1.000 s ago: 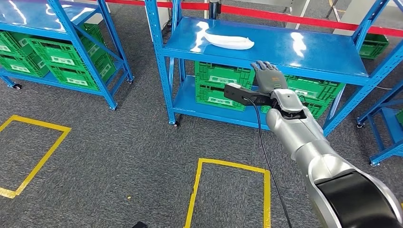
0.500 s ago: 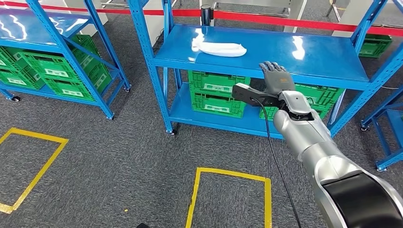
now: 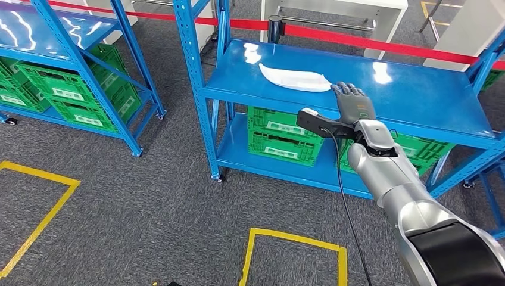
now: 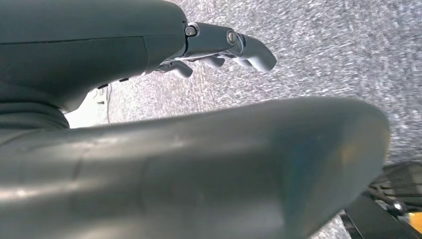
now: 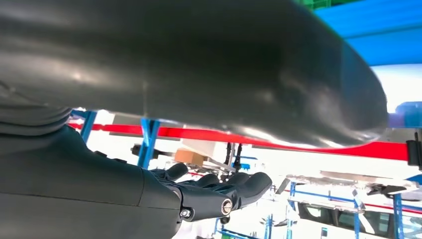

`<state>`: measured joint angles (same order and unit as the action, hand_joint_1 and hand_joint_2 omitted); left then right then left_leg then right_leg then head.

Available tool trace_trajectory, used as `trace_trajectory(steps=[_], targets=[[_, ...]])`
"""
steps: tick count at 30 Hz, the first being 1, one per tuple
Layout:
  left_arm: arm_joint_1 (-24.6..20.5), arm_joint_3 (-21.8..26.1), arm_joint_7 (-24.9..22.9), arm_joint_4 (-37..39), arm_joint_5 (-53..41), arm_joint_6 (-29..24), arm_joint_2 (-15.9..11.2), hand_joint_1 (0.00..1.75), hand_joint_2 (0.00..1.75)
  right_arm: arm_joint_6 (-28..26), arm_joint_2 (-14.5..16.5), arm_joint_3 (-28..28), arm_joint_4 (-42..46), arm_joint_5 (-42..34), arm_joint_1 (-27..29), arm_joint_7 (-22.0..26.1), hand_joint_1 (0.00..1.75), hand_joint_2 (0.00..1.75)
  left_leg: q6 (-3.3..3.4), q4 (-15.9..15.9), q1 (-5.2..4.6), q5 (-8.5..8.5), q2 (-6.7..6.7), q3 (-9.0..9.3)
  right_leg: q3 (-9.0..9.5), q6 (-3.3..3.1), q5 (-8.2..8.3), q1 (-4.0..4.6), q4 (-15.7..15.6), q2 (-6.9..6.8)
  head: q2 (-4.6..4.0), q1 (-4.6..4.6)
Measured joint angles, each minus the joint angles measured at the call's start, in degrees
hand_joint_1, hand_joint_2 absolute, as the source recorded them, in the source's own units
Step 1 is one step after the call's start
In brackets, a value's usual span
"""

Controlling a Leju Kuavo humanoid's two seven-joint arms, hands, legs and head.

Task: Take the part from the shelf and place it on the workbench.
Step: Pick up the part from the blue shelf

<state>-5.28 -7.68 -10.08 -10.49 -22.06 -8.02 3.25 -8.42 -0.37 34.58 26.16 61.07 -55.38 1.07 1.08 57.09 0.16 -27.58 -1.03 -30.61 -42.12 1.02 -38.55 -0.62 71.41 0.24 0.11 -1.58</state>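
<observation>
An industrial storage or warehouse floor is being shown. Blue steel racks are being seen around the right hand (image 3: pixel 354 102): one blue shelf rack (image 3: pixel 405 95) lies directly beneath and ahead of the hand, and another rack (image 3: pixel 71 36) stands well off to the hand's left. Green plastic crates (image 3: pixel 280 132) are being stored on the lower tier below the hand. Grey carpet (image 3: pixel 143 196) is being marked with yellow taped rectangles (image 3: pixel 286 244) behind the hand, and a red barrier strip (image 3: pixel 369 37) is being stretched beyond the rack.
</observation>
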Motion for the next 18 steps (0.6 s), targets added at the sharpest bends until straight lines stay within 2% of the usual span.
trace_trajectory(steps=[1,3,4,5,7,8,9,10,11,12,14,15,16,17,18], targets=[[0.1,0.0,0.1,0.0,0.0,0.0,0.0,0.00,0.00,0.0,0.0,0.1,0.0,0.1,0.2,0.0,0.00,0.87,-0.06,0.0,-0.08,-1.05,-0.08,1.23,-0.12,-0.35,2.53,0.13,-3.3,-0.01,0.00,0.02],[0.2,0.0,0.1,0.1,0.0,-0.1,0.2,0.00,0.00,0.0,-0.1,0.3,0.0,0.1,0.6,-0.1,0.00,1.75,-0.38,0.3,-0.32,-3.26,-0.32,3.15,0.12,-1.15,11.72,0.63,-10.0,0.09,0.00,0.07],[0.2,0.1,0.1,0.1,0.0,-0.1,0.3,0.00,0.00,0.1,-0.1,0.4,0.0,0.1,0.7,-0.1,0.00,1.75,-0.59,0.3,-0.43,-4.41,-0.42,3.88,0.50,-1.45,15.46,0.87,-12.1,0.17,0.00,0.10],[0.2,0.1,0.1,0.0,0.0,-0.2,0.4,0.00,0.00,0.2,-0.1,0.5,0.2,0.1,0.7,0.0,0.00,1.75,-0.89,0.6,-0.53,-5.08,-0.53,4.72,0.96,-1.66,17.34,0.95,-13.0,0.32,0.00,0.12],[0.2,0.2,0.1,0.0,0.1,-0.4,0.3,0.00,0.00,0.2,0.2,0.6,0.6,0.1,0.4,0.0,0.00,1.75,-1.54,2.7,-0.61,-4.64,-0.49,5.07,2.59,-2.15,17.22,0.78,-13.1,0.50,0.00,0.15],[0.2,0.3,0.1,-0.1,0.1,-0.5,0.3,0.00,0.00,0.2,0.4,0.7,0.8,0.0,0.1,0.0,0.00,1.75,-1.89,5.5,-0.61,-3.31,-0.31,4.09,3.44,-2.56,16.87,0.63,-13.1,0.54,0.00,0.13],[0.1,0.4,0.2,-0.1,0.1,-0.6,0.3,0.00,0.00,0.2,0.7,0.7,0.9,0.0,0.0,0.0,0.00,1.75,-2.23,9.0,-0.57,-2.20,-0.05,1.91,4.36,-2.97,16.26,0.57,-13.1,0.52,0.00,0.04],[0.1,0.4,0.2,-0.1,0.1,-0.6,0.4,0.00,0.00,0.2,0.9,0.8,1.0,0.0,0.0,0.0,0.00,1.75,-2.54,12.7,-0.47,-2.00,0.23,-0.76,5.28,-3.29,15.53,0.49,-13.1,0.51,0.00,-0.07],[0.1,0.4,0.2,-0.1,0.1,-0.6,0.4,0.00,0.00,0.2,1.1,0.9,1.0,0.0,0.1,0.0,0.00,1.75,-2.78,15.8,-0.37,-3.04,0.45,-3.49,6.24,-3.48,14.65,0.45,-13.2,0.51,0.00,-0.18],[0.2,0.4,0.2,-0.1,0.1,-0.6,0.5,0.00,0.00,0.2,1.2,0.9,1.0,0.0,0.3,0.0,0.00,1.75,-3.00,17.9,-0.26,-5.43,0.57,-5.99,7.25,-3.54,13.71,0.40,-13.2,0.54,0.00,-0.27],[0.4,0.5,0.2,-0.1,0.1,-0.6,0.5,0.00,0.00,0.2,1.3,1.0,1.0,0.0,0.5,0.0,0.00,1.75,-3.17,18.1,-0.14,-10.71,0.68,-9.30,9.36,-3.48,11.85,0.27,-13.2,0.61,0.00,-0.30],[0.5,0.5,0.2,0.0,0.1,-0.6,0.4,0.00,0.00,0.2,1.4,1.0,1.0,0.0,0.6,0.0,0.00,1.75,-3.15,16.3,-0.12,-11.56,0.71,-10.11,10.58,-3.41,10.84,0.19,-13.2,0.64,0.00,-0.31],[0.6,0.5,0.2,0.0,0.1,-0.6,0.4,0.00,0.00,0.2,1.4,1.0,1.0,0.0,0.6,0.0,0.00,1.75,-3.05,13.6,-0.11,-10.34,0.74,-10.42,11.82,-3.31,9.82,0.11,-13.2,0.65,0.00,-0.31],[0.7,0.5,0.2,0.0,0.1,-0.6,0.4,0.00,0.00,0.2,1.5,1.0,1.0,0.0,0.6,0.0,0.00,1.75,-2.91,10.1,-0.11,-6.90,0.80,-10.37,12.83,-3.16,8.85,0.04,-13.2,0.65,0.00,-0.31],[0.8,0.5,0.2,0.0,0.1,-0.6,0.4,0.00,0.00,0.2,1.7,1.0,1.0,0.0,0.6,0.0,0.00,1.75,-2.72,6.2,-0.16,-1.84,0.91,-10.27,13.92,-2.94,7.83,0.03,-13.2,0.68,0.00,-0.33]])
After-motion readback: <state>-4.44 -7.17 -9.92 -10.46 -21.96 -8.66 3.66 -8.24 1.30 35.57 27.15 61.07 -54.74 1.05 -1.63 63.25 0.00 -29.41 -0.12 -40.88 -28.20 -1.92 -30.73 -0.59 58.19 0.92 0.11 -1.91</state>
